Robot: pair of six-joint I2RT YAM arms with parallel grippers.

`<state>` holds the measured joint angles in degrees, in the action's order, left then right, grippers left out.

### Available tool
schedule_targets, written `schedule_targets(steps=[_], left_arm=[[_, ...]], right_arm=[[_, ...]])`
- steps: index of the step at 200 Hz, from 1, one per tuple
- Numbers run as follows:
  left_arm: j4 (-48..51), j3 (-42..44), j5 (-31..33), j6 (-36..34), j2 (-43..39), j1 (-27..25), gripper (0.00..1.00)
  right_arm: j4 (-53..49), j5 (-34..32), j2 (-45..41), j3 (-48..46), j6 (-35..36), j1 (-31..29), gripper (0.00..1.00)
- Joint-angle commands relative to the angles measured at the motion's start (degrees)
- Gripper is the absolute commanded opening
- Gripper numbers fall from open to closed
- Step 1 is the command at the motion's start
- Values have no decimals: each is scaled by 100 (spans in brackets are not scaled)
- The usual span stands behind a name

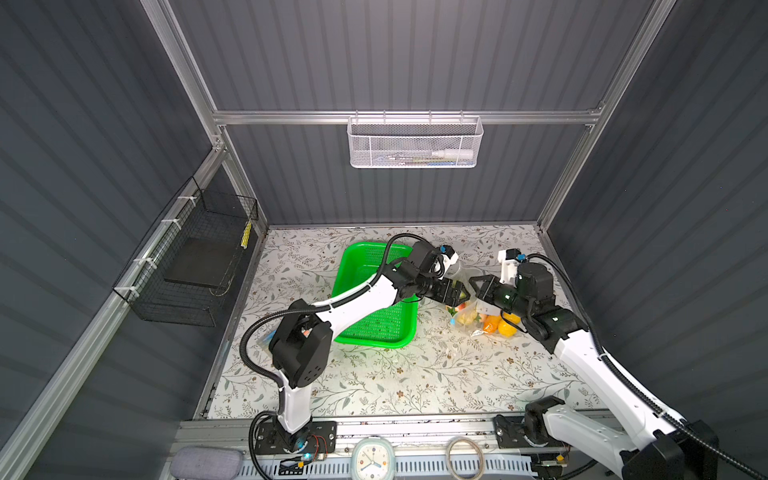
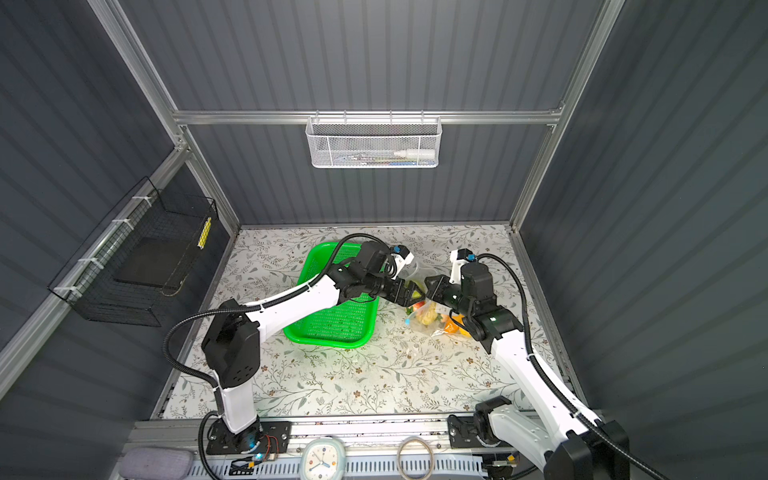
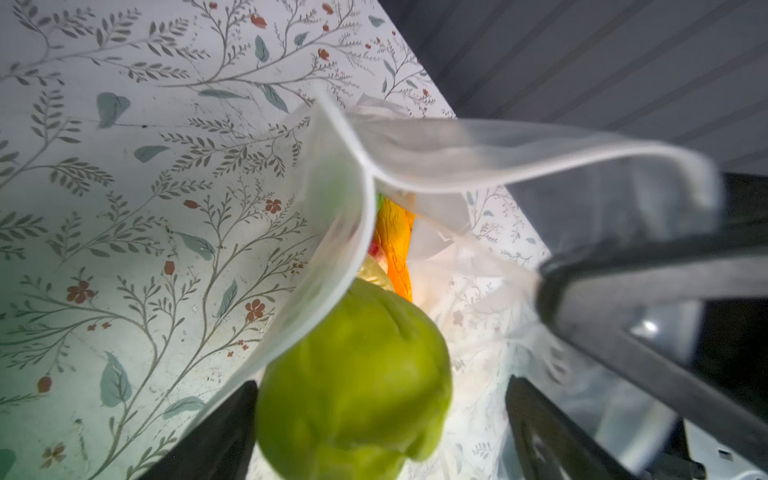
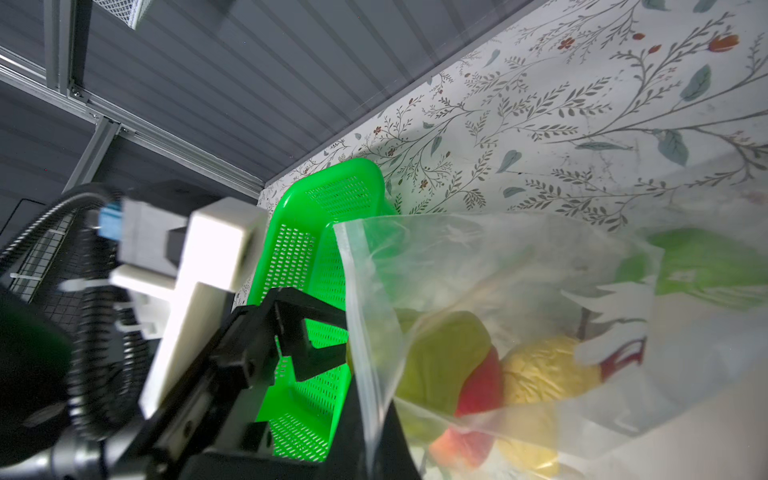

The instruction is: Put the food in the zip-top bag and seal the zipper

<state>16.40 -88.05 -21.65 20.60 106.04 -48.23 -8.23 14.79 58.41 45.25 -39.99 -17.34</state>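
Right of centre in both top views, the zip-top bag [image 1: 469, 324] sits on the floral table [image 1: 415, 374] beside the green basket [image 1: 353, 266], which the left arm [image 1: 357, 299] crosses. The right gripper [image 1: 473, 283] is pinched on the bag's mouth edge. The left gripper [image 1: 459, 293] has its jaws apart around a smooth green item there.
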Motion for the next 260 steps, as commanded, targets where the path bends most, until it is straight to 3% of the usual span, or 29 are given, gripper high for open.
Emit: schedule_targets(steps=[1,53,127,166,208,260], left_arm=[[-371,257,232,93,-620,89,96],[-322,956,711,155,-1089,408,92],[-57,1315,420,384,-789,411,64],[-55,1175,400,412,-528,402,54],[216,896,475,387,-151,402,35],[49,789,391,524,-7,404,31]], right_arm=[[15,-55,-102,-8,70,-6,0],[-38,-99,-137,23,70,-6,0],[-11,-56,-67,71,43,-6,0],[-12,-50,-67,66,44,-6,0],[5,-64,-84,54,43,-6,0],[68,-14,-40,60,35,-6,0]])
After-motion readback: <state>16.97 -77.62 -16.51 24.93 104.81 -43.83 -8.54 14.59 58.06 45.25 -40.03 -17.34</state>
